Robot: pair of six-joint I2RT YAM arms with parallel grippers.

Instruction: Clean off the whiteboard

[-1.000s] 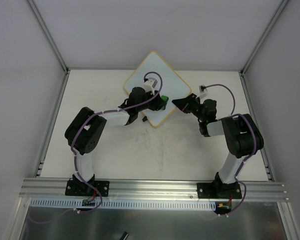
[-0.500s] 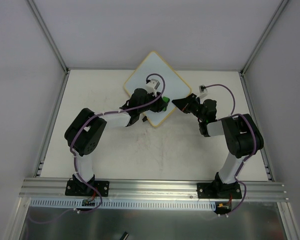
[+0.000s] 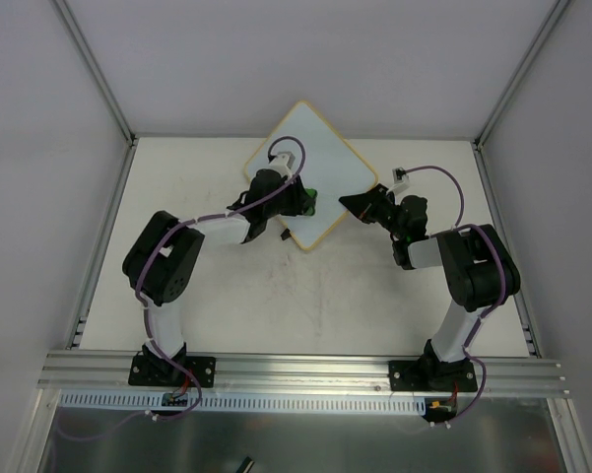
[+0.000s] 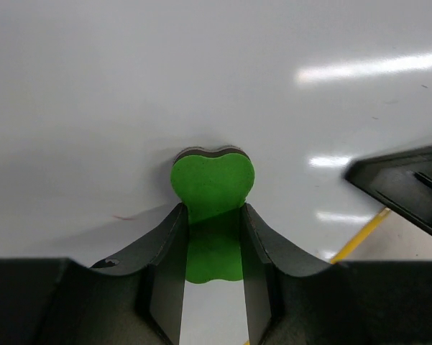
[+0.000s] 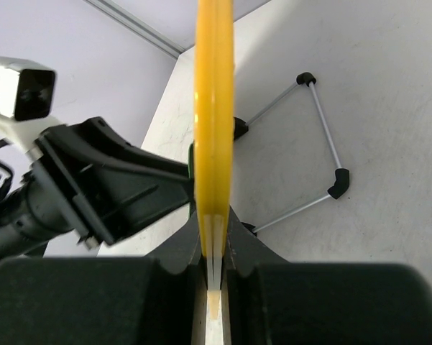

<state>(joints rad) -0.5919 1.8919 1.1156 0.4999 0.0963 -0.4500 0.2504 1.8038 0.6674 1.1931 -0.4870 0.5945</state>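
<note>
Two robot arms work a whiteboard [image 3: 315,138] set cornerwise like a diamond at the back middle of the table [image 3: 276,296], its far corner showing past the table's rear edge in the overhead view. The left gripper [image 3: 305,202] reaches over the board's near-left part, its fingers [image 4: 165,273] pinching a green eraser [image 4: 212,187] whose dark underside lies against the white surface. A faint red streak [image 4: 123,216] sits just left of the eraser. The right gripper [image 3: 360,205] has its jaws pressed on the board's right corner, biting the thin yellow frame edge [image 5: 213,108]. Beside that edge, a wire stand [image 5: 320,144] with black feet rests on the table. A broad stretch of tabletop lies between the board and the arm bases; aluminium rails [image 3: 103,236] line both sides.
</note>
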